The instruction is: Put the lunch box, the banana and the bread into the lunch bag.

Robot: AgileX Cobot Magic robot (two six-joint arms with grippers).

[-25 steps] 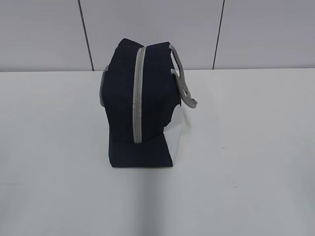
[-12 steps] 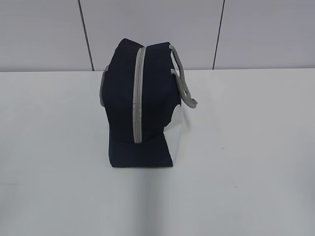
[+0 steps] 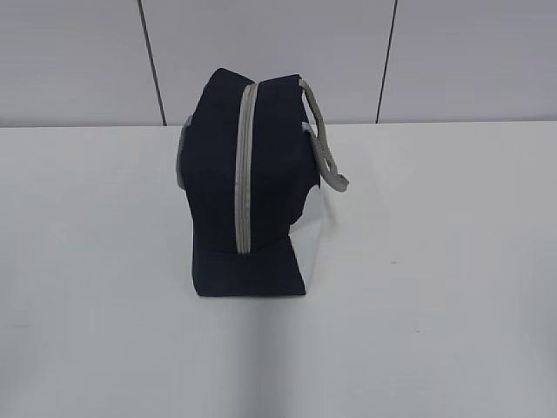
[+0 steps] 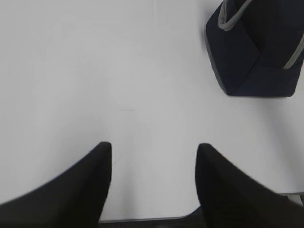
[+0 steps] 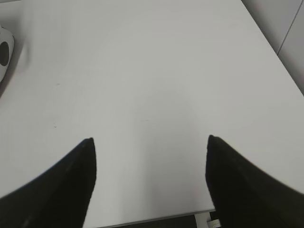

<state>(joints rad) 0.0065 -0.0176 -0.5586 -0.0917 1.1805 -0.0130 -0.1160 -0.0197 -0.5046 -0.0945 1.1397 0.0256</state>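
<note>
White table (image 3: 452,261) lies bare around lunch bag (image 3: 248,183); both claws spread.

A plain white bench (image 3: 452,261) is shown; a zipped navy lunch bag (image 3: 248,187) is stood directly on it, near the middle.

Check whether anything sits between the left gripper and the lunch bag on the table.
Nothing visible does. In the left wrist view only bare white table separates the open left gripper from the lunch bag at upper right. The bag's grey zipper looks closed, and no lunch box, banana or bread appears in any view.
</note>
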